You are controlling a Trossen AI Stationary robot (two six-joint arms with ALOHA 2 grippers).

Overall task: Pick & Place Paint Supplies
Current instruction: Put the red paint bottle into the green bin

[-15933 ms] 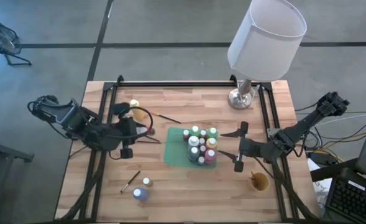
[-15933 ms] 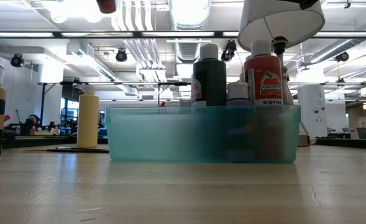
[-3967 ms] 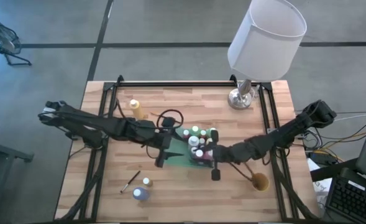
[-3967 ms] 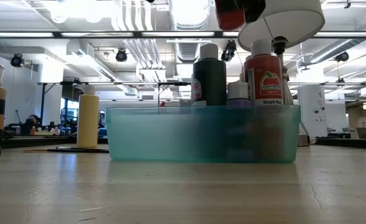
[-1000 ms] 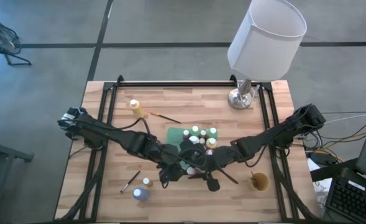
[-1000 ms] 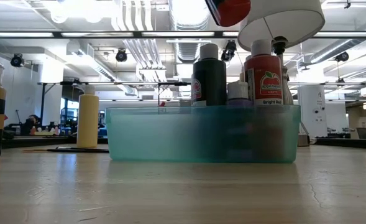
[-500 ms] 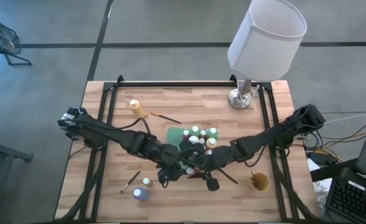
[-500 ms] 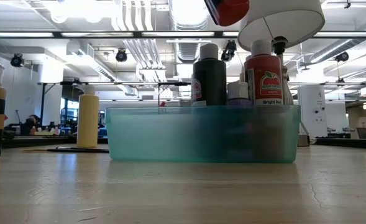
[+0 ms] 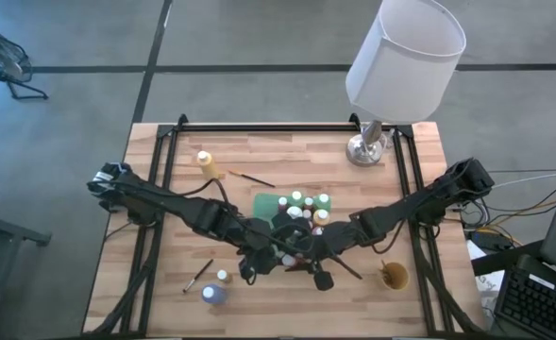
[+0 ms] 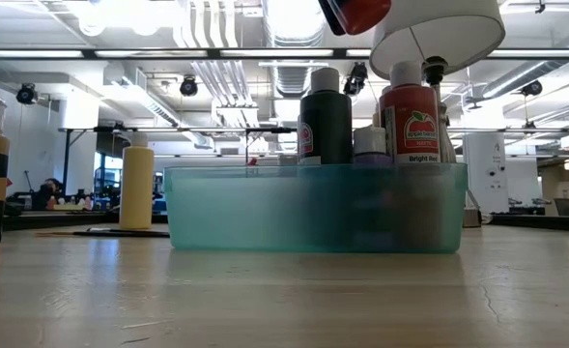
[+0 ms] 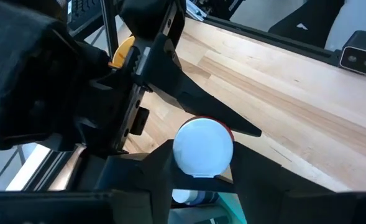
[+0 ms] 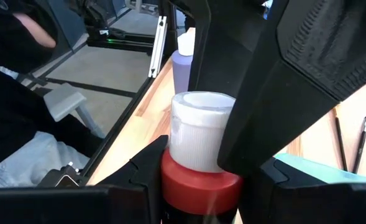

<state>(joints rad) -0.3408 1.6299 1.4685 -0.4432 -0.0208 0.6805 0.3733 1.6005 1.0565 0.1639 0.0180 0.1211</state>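
While both arms meet above the table's (image 9: pixel 164 283) middle, right tool (image 12: pixel 198 163) clamps the red bottle (image 12: pixel 200 186), left tool still open around its cap, wood table, workshop behind.

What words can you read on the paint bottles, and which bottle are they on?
"Bright Red": on the red paint bottle standing in the green bin, under an apple picture.
A smaller line just above it on that label: too small to read.
Label on the dark bottle beside it: too blurred to read.
Yellow bottle farther back: no readable text.
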